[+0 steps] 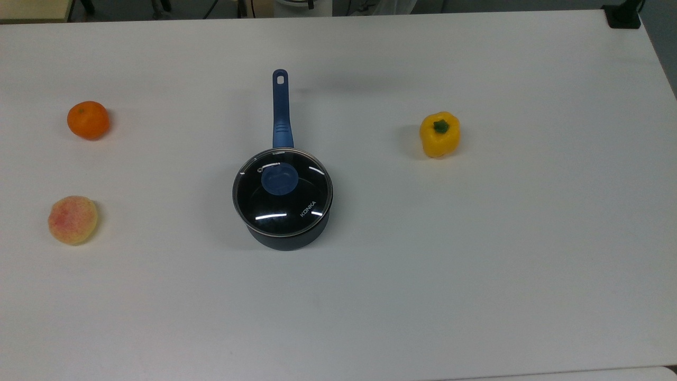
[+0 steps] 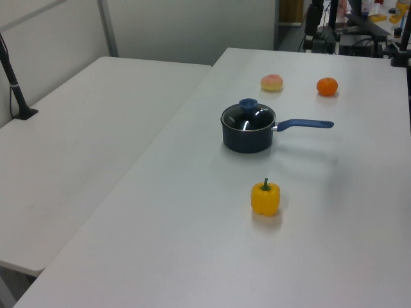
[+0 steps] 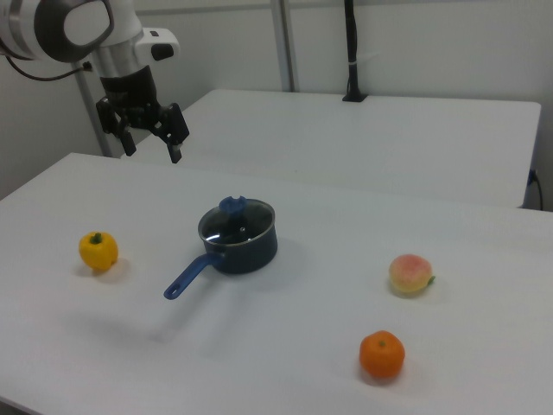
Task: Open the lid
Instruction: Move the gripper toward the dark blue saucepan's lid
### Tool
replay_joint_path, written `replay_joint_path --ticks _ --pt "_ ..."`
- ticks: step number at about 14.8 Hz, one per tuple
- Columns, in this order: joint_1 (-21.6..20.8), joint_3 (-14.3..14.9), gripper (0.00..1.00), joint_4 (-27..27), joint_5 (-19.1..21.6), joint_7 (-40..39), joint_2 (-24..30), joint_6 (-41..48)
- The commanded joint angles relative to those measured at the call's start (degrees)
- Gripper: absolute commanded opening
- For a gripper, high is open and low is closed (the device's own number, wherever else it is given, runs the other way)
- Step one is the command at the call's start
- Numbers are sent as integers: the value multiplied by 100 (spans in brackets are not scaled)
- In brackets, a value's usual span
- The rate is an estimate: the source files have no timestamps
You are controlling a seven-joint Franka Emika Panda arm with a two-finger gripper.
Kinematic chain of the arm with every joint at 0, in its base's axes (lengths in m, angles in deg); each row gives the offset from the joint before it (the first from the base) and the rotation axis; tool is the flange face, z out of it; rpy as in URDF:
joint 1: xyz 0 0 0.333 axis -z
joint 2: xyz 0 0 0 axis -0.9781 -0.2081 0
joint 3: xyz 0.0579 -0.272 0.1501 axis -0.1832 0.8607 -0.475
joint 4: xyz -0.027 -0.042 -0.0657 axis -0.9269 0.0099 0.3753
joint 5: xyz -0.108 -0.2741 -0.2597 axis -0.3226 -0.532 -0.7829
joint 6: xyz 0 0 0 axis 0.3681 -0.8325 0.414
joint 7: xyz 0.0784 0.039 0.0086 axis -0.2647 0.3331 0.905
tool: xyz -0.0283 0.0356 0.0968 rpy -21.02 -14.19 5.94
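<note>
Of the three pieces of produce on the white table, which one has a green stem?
The yellow bell pepper, alone on the top view's right of the lidded saucepan. The orange shows no green stem, and the pink-yellow peach only a small green tip.
</note>
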Motion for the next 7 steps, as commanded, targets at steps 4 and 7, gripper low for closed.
replay_joint_path --ticks 4,7 --pt "-2 150 100 -155 33 -182 -71 -487" --pt "-2 195 100 20 33 -121 -413 -857"
